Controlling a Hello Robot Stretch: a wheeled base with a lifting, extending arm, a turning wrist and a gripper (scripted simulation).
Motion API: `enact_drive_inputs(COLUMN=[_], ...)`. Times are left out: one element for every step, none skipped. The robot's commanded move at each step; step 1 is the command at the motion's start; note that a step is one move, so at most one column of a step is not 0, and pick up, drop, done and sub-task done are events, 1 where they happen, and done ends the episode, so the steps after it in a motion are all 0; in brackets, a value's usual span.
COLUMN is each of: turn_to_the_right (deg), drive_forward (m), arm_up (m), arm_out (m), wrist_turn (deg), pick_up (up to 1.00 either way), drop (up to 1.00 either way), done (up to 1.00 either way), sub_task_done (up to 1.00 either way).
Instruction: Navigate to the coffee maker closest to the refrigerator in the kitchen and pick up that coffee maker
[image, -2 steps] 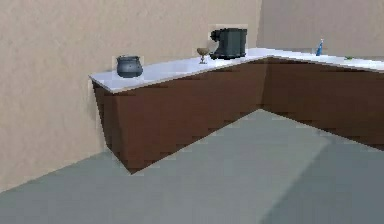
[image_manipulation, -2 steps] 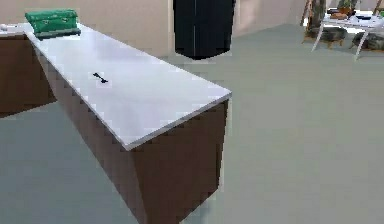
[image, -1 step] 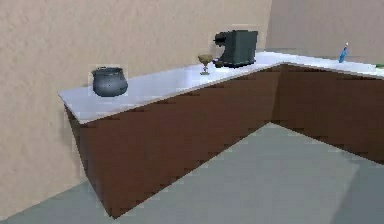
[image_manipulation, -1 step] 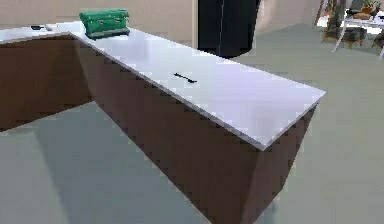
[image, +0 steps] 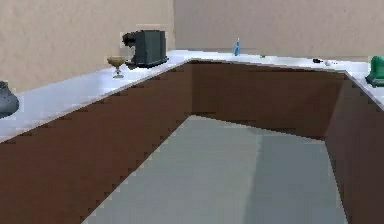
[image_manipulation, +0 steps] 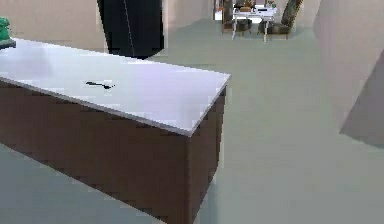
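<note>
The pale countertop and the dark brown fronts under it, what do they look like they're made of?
The pale grey-white countertop looks like polished stone or laminate: a smooth, even slab with a soft sheen; either fits. The dark brown counter fronts look like matte stained wood or veneer: flat, uniform brown, no grain visible, so uncertain.

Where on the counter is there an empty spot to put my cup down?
Bare counter lies between the dark object at the forward view's left edge and the goblet, and between the coffee maker and blue bottle. It's tightest where goblet and coffee maker stand together.
</note>
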Motion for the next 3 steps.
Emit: enact_drive_inputs(turn_to_the_right=[0.0, 0.0, 45.0], drive_forward=[1.0, 0.6, 0.0], arm_up=[0.0, 0.0, 0.0], arm_out=[0.0, 0.0, 0.0], wrist_turn=[0.0, 0.0, 0.0], pick_up=[0.0, 0.0, 0.0], drop=[0.0, 0.0, 0.0], done=[0.0, 0.0, 0.0], sub_task_done=[0.0, 0.0, 0.0])
